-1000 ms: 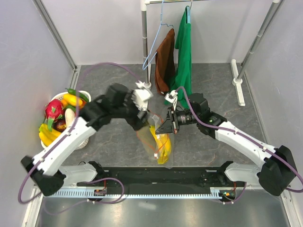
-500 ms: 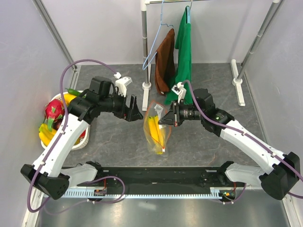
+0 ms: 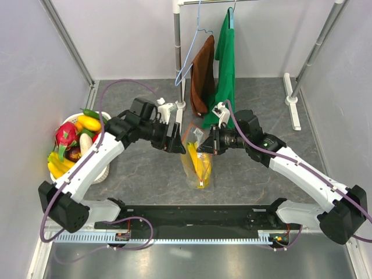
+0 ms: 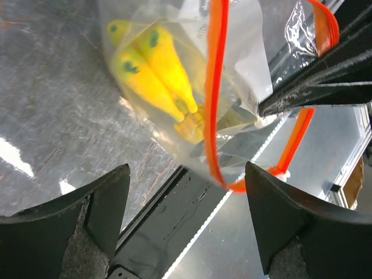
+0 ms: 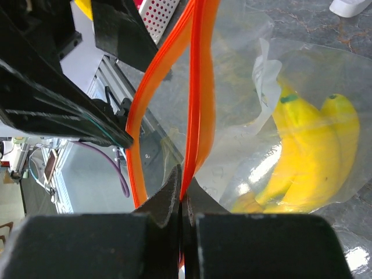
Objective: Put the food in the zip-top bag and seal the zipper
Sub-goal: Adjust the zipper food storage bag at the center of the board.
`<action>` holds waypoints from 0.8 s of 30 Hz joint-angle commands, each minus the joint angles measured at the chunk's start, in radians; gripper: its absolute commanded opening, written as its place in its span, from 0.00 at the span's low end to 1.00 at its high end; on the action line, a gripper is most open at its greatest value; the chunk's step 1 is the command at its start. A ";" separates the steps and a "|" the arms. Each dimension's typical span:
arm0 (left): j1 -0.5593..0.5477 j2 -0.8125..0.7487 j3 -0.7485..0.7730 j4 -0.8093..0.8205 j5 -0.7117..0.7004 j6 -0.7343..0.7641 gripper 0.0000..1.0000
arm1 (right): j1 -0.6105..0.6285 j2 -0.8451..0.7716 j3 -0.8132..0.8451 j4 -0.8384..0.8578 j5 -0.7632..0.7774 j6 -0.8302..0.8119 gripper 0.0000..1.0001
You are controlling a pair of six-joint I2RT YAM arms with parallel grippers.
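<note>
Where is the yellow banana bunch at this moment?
In the top view, the banana bunch lies inside the zip-top bag at mid-table, between the open left gripper and the right gripper, which pinches the bag's zipper.

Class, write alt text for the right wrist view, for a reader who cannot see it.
The right end effector is shut on the red-orange zipper of a clear zip-top bag, which holds a yellow banana bunch. The bag's mouth is open, its two strips apart.
</note>
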 commanded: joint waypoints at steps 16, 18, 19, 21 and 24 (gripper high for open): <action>-0.057 0.054 0.089 0.033 0.069 0.020 0.02 | -0.021 0.032 0.133 -0.263 0.144 -0.188 0.48; -0.057 0.053 0.089 0.032 0.066 0.023 0.02 | -0.025 0.040 0.162 -0.272 0.151 -0.186 0.49; -0.057 0.051 0.091 0.032 0.068 0.023 0.02 | -0.032 0.045 0.176 -0.291 0.145 -0.188 0.53; -0.057 0.051 0.095 0.027 0.064 0.022 0.02 | -0.036 0.058 0.227 -0.315 0.122 -0.198 0.53; -0.057 0.056 0.103 0.026 0.058 0.023 0.02 | -0.038 0.069 0.290 -0.363 0.108 -0.221 0.52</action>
